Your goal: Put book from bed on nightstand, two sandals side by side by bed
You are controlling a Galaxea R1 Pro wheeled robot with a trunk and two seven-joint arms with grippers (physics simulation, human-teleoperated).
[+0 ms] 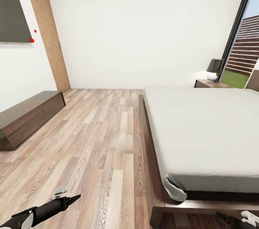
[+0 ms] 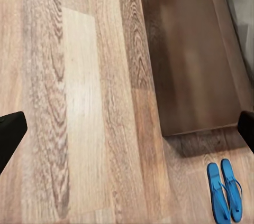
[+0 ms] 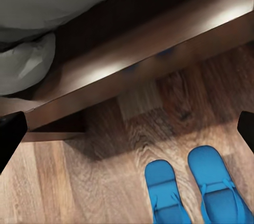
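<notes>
Lying side by side on the plank floor just beside the bed (image 3: pixel 159 60) corner, the two sandals (image 3: pixel 196 192) look placed, both grippers are spread wide and empty, and the book must next be sought.

One bed (image 1: pixel 201 128), one nightstand (image 1: pixel 210 84), one lamp (image 1: pixel 214 69), one long cabinet (image 1: pixel 28 117), two sandals (image 3: pixel 164 192) (image 3: pixel 217 184).

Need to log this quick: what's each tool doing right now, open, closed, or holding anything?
Left tool: open, holding nothing, over bare wood floor.
Right tool: open, holding nothing, above the two sandals beside the bed.
</notes>
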